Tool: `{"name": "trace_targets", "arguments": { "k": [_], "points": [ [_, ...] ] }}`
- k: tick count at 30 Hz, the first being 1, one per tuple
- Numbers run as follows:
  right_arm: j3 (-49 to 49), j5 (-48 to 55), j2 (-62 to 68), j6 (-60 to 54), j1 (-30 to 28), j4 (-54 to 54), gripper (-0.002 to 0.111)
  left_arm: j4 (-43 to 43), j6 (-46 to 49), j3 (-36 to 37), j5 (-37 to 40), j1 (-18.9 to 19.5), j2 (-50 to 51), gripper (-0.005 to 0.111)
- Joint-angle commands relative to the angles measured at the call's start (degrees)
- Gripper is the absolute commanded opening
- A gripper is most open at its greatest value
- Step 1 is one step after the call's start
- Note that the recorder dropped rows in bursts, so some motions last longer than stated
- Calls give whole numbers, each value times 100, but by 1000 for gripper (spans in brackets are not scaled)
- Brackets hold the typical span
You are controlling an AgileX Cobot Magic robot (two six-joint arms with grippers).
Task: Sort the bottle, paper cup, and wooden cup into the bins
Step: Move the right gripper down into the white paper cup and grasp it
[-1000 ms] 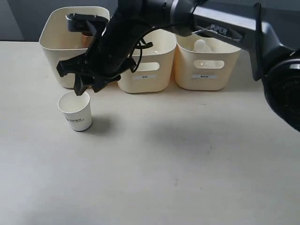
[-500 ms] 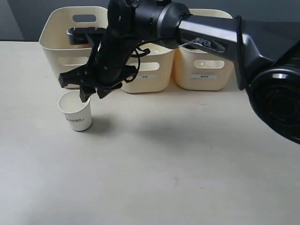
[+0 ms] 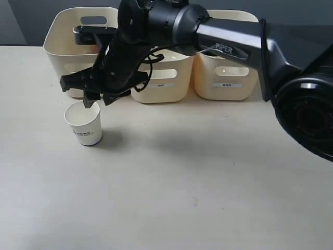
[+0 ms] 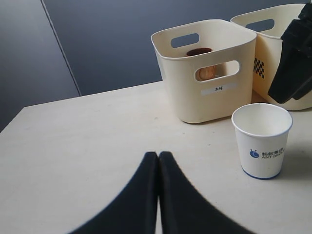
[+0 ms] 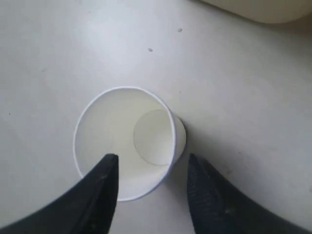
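The left gripper point(image 4: 158, 161) sits low over the table point(image 3: 208, 198) with fingers pressed together, holding nothing. The paper cup point(image 3: 84, 123) stands upright and empty in front of the left bin point(image 3: 62, 52), which holds the wooden cup point(image 4: 199, 51). The right gripper point(image 3: 92, 100), reaching across, hangs just above the cup's rim, jaws spread, one finger over the mouth and one outside; it is the nearer arm. Going straight down looks unobstructed. The bottle point(image 3: 225, 51) lies in the right bin point(image 3: 229, 78).

The right arm point(image 3: 229, 41) reaches across leftward, its jaws parted and pointing down; the left jaws are closed together.
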Motion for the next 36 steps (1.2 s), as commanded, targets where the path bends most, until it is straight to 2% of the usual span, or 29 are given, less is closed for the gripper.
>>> {"name": "trace_targets", "arguments": {
  "k": [1, 36],
  "points": [
    [4, -76, -13, 29, 23, 43, 44, -26, -11, 7, -5, -18, -28, 0],
    [4, -302, 451, 75, 23, 199, 44, -26, -11, 7, -5, -18, -28, 0]
  ]
}}
